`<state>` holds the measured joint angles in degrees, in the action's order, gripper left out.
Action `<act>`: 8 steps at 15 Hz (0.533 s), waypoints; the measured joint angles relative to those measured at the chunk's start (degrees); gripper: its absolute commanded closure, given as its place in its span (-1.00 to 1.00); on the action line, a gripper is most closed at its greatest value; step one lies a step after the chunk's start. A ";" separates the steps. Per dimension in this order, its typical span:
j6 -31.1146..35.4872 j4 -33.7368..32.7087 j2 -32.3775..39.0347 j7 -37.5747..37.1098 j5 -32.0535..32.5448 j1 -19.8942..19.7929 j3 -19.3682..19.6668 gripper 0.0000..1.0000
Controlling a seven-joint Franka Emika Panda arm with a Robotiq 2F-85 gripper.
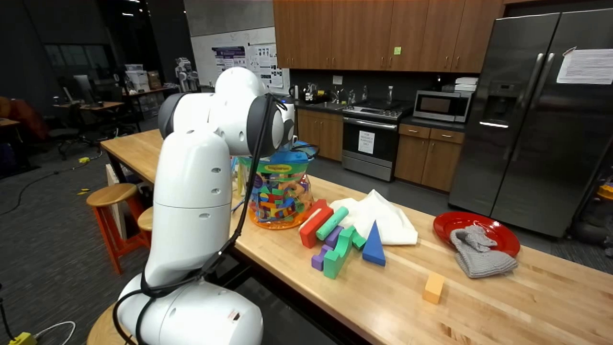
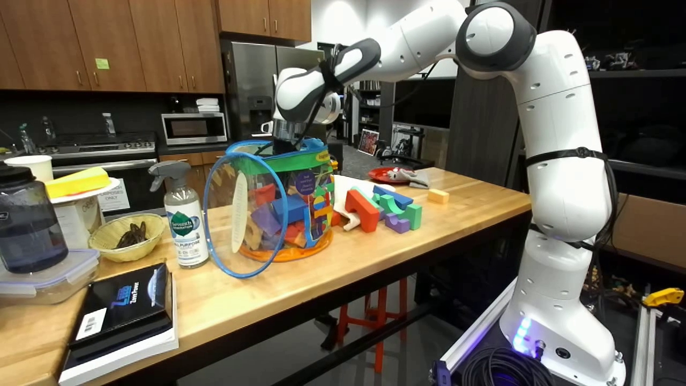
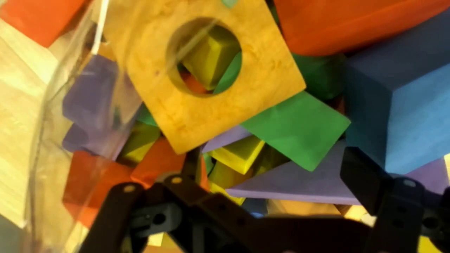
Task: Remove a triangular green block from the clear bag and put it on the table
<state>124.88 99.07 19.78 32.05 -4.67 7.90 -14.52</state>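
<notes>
Below the spread-fingered claw (image 3: 273,160), a green block (image 3: 300,128) is seemingly being targeted, lowering and gripping being called for.

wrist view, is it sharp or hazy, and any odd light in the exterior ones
In the wrist view, slightly soft focus, a milky haze where the clear bag veils a purple block, and fingers nearly black; in an exterior view, blue light glowing on the robot base and darkness beneath the table.
</notes>
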 measured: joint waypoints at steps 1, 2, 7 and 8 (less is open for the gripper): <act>0.00 0.30 0.00 0.00 -0.01 0.15 -0.10 -1.00; 0.00 0.67 0.00 0.00 -0.02 0.35 -0.21 -1.00; 0.02 1.53 -0.01 0.00 -0.02 0.89 -0.49 -1.00; 0.02 1.56 0.00 0.01 -0.02 0.92 -0.49 -1.00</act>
<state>124.90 100.62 19.77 32.05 -4.70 8.81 -15.01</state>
